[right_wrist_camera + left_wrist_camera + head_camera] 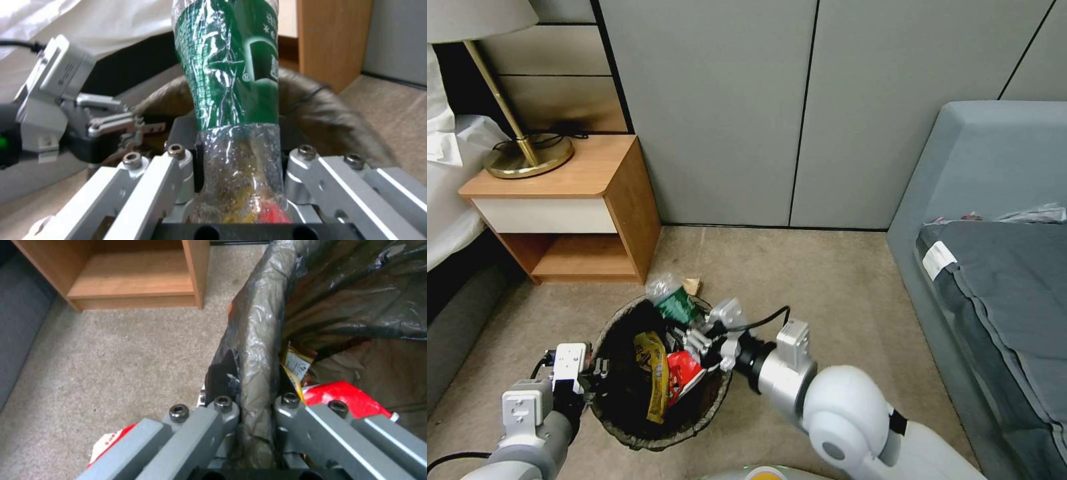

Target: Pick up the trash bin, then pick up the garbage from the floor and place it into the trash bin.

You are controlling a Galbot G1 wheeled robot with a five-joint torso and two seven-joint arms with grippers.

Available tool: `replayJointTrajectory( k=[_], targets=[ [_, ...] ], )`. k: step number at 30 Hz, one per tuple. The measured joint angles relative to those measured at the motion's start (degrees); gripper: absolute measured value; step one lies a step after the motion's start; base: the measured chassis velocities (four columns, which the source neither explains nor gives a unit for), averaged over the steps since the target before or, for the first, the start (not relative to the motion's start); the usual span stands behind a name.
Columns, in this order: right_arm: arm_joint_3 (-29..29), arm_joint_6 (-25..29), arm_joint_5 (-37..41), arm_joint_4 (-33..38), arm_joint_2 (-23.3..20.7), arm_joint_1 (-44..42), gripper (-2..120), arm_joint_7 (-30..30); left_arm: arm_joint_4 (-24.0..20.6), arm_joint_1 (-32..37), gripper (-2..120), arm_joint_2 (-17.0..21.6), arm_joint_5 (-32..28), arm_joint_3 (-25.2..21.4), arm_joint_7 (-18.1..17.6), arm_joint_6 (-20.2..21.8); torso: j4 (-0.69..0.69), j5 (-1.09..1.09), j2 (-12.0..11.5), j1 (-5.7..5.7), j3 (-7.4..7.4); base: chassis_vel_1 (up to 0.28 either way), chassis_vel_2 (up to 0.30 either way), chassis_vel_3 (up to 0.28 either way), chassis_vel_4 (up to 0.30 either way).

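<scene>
Left gripper (256, 406) clamped the trash bin (627, 427) rim to steady it while right gripper (238, 156) gripped the green bottle (229, 66) over its far edge.

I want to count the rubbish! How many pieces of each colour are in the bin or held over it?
Green bottle: 1
Yellow wrapper: 1
Red carton: 1
Total in or over the trash bin: 3

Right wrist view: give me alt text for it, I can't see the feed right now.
The right pincer is shut on a clear plastic bottle with a green label, held over the bin lined with a dark bag. The left pincer grips the bin's rim, with carpet and a wooden nightstand behind.
</scene>
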Motion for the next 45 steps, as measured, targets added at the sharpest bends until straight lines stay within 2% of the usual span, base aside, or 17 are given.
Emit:
replayJointTrajectory(
  k=[7,10,13,17,18,20,22,23,29,39,40,42,43,45],
  targets=[
    [-4.01,0.39,-1.74,-2.51,2.53,1.22,22,3.53,0.00,-0.12,2,0.00,0.01,0.02,0.00,0.00,0.00,0.00,0.00,0.00,0.00,0.000,0.000,0.000,0.000],
    [-5.09,0.69,-1.85,-3.26,3.62,1.74,26,5.18,0.00,-0.15,2,-0.01,0.01,0.03,0.00,0.00,0.00,-0.01,0.00,0.00,0.00,0.000,0.000,0.000,0.000],
    [-6.33,0.72,-1.47,-3.91,4.73,2.59,42,7.15,0.00,-0.21,2,-0.02,0.01,0.05,0.00,0.00,0.00,-0.01,0.00,0.00,0.00,0.000,0.000,0.000,0.000],
    [-6.62,0.67,-1.30,-3.95,4.92,2.90,48,7.51,0.00,-0.23,2,-0.03,0.01,0.06,0.00,0.00,0.00,-0.01,0.00,0.00,0.00,0.000,0.000,0.000,0.000],
    [-6.80,0.62,-1.21,-3.95,5.01,3.12,61,7.71,0.00,-0.26,2,-0.04,0.01,0.07,0.00,0.00,0.00,-0.01,0.00,0.00,0.00,0.000,0.000,0.000,0.000],
    [-6.89,0.54,-1.14,-3.92,5.03,3.23,65,7.88,0.00,-0.27,2,-0.04,0.02,0.07,0.00,0.00,0.00,-0.01,0.00,0.00,0.00,0.000,0.000,0.000,0.000],
    [-6.90,0.44,-1.12,-3.81,4.99,3.29,77,8.11,0.00,-0.30,2,-0.05,0.03,0.09,0.00,0.00,0.00,0.00,0.00,0.00,0.00,0.000,0.000,0.000,0.000],
    [-6.90,0.44,-1.12,-3.81,4.99,3.29,77,8.11,0.00,-0.30,2,-0.05,0.03,0.09,0.00,0.00,0.00,0.00,0.00,0.00,0.00,0.000,0.000,0.000,0.000],
    [-5.19,0.41,-1.15,-3.24,4.94,3.25,99,8.77,0.00,-0.47,2,-0.12,0.07,0.22,0.04,0.02,0.00,0.00,0.00,0.00,0.00,0.000,0.000,0.000,0.000],
    [-0.78,0.68,-1.53,-0.59,3.72,1.97,100,8.65,0.00,-0.58,2,-0.15,0.11,0.28,0.04,0.03,0.00,0.01,0.00,0.00,0.00,0.000,0.000,0.000,0.000],
    [1.08,1.12,-1.51,0.51,3.37,1.47,100,7.85,0.00,-0.60,2,-0.16,0.12,0.29,0.04,0.03,0.00,0.01,0.00,0.00,0.00,0.000,0.000,0.000,0.000],
    [4.28,4.45,-2.68,1.82,2.86,0.46,100,5.04,0.00,-0.64,2,-0.17,0.12,0.31,0.04,0.03,-0.01,0.01,0.00,0.00,0.00,0.000,0.000,0.000,0.000],
    [4.28,4.45,-2.68,1.82,2.86,0.46,100,5.04,0.00,-0.64,2,-0.17,0.12,0.31,0.04,0.03,-0.01,0.01,0.00,0.00,0.00,0.000,0.000,0.000,0.000],
    [7.47,9.96,-5.62,2.76,2.20,-0.69,100,3.17,0.00,-0.70,2,-0.18,0.12,0.33,0.05,0.03,0.00,0.01,0.00,0.00,0.00,0.000,0.000,0.000,0.000]
  ],
)
